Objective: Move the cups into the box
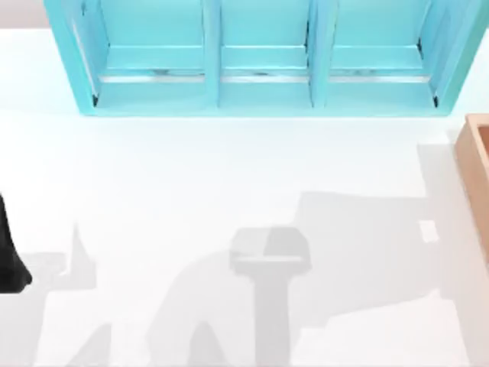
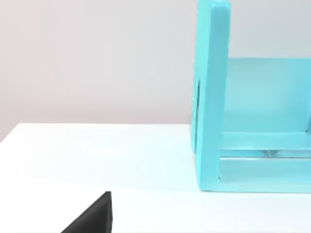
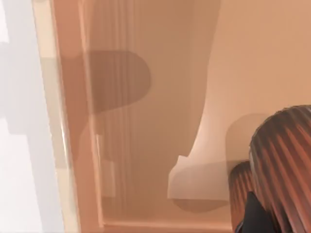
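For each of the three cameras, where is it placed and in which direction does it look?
Top: above the table, facing down at the shelf and box edge; left arm at left edge.
Left wrist: low, facing the shelf; dark left gripper tip.
Right wrist: over the box, facing in at ribbed cups.
Shared: shelf, box.

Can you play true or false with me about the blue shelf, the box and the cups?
1. The turquoise shelf unit stands at the far edge of the table. True.
2. The box sits at the table's left side. False: it is at the right edge.
3. A ribbed copper-brown cup shows over the box's inside in the right wrist view. True.
4. A cup stands on the table's middle. False: only shadows lie there.
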